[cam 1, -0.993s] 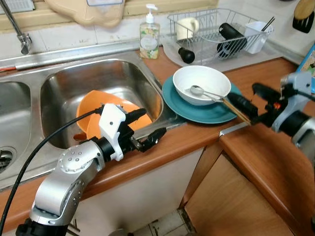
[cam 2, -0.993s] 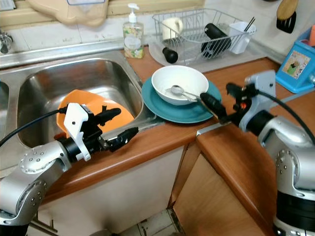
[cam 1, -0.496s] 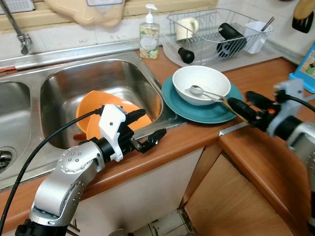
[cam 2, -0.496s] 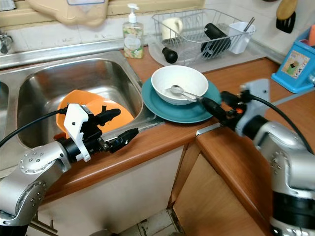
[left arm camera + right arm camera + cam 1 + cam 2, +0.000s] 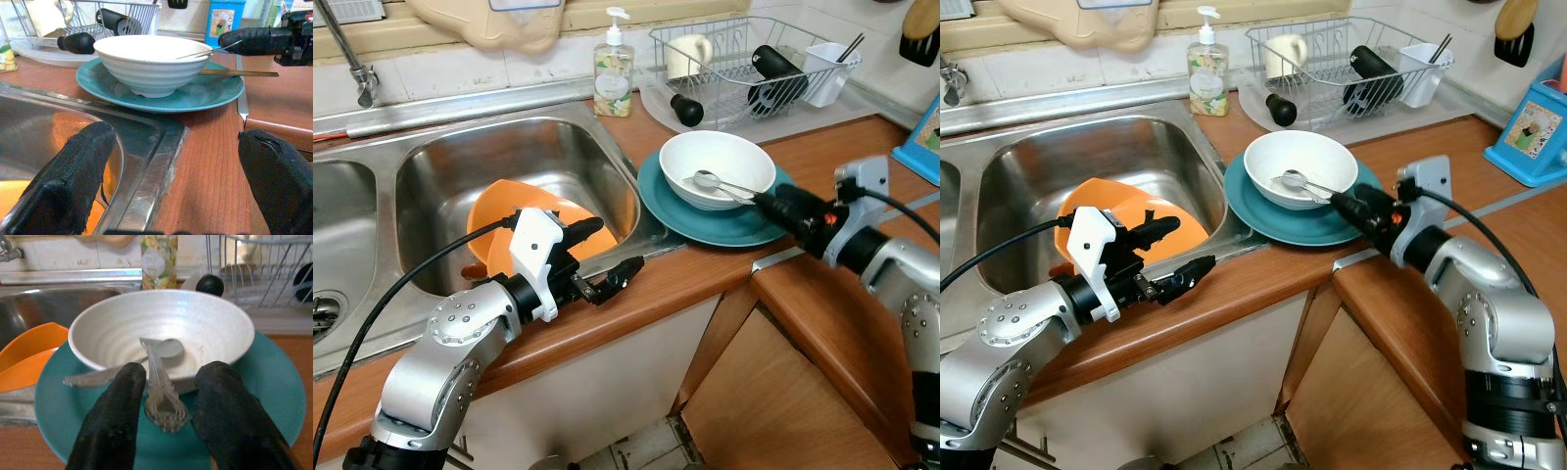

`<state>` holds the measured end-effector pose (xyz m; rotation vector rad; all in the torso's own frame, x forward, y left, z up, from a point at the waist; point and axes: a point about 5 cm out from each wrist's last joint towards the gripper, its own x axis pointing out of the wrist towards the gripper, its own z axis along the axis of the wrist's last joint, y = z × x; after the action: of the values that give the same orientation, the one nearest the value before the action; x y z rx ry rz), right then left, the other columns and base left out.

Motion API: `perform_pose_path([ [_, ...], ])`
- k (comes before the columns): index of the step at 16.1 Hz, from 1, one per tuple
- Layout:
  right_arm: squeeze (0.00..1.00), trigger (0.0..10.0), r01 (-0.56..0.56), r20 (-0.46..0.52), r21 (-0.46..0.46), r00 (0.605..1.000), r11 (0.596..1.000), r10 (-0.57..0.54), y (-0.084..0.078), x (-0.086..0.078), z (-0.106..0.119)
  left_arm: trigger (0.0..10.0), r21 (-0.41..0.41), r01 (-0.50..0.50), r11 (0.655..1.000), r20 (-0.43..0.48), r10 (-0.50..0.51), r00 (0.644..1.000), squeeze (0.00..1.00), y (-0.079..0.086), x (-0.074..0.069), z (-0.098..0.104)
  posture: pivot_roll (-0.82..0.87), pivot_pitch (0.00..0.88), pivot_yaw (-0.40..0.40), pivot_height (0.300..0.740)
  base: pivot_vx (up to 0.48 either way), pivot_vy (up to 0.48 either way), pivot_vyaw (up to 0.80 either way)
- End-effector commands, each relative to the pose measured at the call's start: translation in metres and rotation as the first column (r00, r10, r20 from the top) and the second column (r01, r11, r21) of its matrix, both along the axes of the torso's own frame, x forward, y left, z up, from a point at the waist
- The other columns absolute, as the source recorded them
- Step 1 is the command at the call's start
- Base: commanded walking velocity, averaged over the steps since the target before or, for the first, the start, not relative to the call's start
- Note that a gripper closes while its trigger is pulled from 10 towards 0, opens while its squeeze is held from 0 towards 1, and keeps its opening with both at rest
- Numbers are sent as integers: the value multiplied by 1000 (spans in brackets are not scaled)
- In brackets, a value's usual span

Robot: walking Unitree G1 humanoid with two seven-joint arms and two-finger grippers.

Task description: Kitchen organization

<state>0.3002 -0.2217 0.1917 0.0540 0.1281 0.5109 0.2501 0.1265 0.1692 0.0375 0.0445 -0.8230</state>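
Observation:
A white bowl (image 5: 717, 166) stands on a teal plate (image 5: 700, 220) on the wooden counter, right of the sink. A metal spoon (image 5: 159, 396) lies in the bowl with its handle sticking out over the rim. My right gripper (image 5: 168, 377) is open at the plate's right side, one black finger (image 5: 117, 416) on each side of another metal utensil's handle, apart from it. A wooden stick (image 5: 234, 73) rests on the plate. An orange bowl (image 5: 499, 220) lies tilted in the sink. My left gripper (image 5: 612, 247) hovers open over the counter's front edge by the sink, holding nothing.
A wire dish rack (image 5: 754, 59) with a mug, black items and a white cup stands behind the plate. A soap bottle (image 5: 613, 70) sits at the sink's back rim, a faucet (image 5: 352, 69) at far left. A blue box (image 5: 1533, 122) stands at right.
My right gripper has moved left toward the bowl and now straddles the other metal utensil's handle. The left arm has stayed where it was.

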Motion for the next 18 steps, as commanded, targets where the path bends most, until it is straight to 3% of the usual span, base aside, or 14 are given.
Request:
perform_pose_path([
  [1, 0, 0, -1, 10, -3, 1000, 1000, 1, -1, 2, 2, 10000, 7, 2, 1000, 9, -3, 1000, 0, 1, -1, 3, -140, 0, 5, 740, 0, 0, 0],
  [9, 0, 0, -20, 5, 0, 1000, 1000, 20, 2, 4, 1, 10000, 7, 4, 1000, 12, -5, 1000, 0, 1, 0, 4, -141, 0, 5, 740, 0, 0, 0],
  [13, 0, 0, -21, 90, 61, 996, 998, 15, -1, 4, 28, 10000, 22, 15, 1000, 42, -16, 999, 0, 0, 2, 9, -141, 0, 5, 740, 0, 0, 0],
  [16, 0, 0, -104, 140, 23, 985, 994, 100, 16, 2, 44, 10000, 99, -13, 995, 140, -1, 990, 0, -2, 14, 22, -137, 0, 4, 740, 0, 0, 0],
  [17, 0, 0, -183, 161, 1, 970, 983, 181, 34, -1, 51, 10000, 186, -42, 982, 228, -2, 974, 0, -4, 23, 27, -137, 0, 4, 740, 0, 0, 0],
  [18, 0, 0, -209, 167, 5, 964, 978, 206, 41, -3, 53, 10000, 210, -55, 976, 269, -3, 963, 0, -5, 26, 30, -137, 0, 6, 740, 0, 0, 0],
])
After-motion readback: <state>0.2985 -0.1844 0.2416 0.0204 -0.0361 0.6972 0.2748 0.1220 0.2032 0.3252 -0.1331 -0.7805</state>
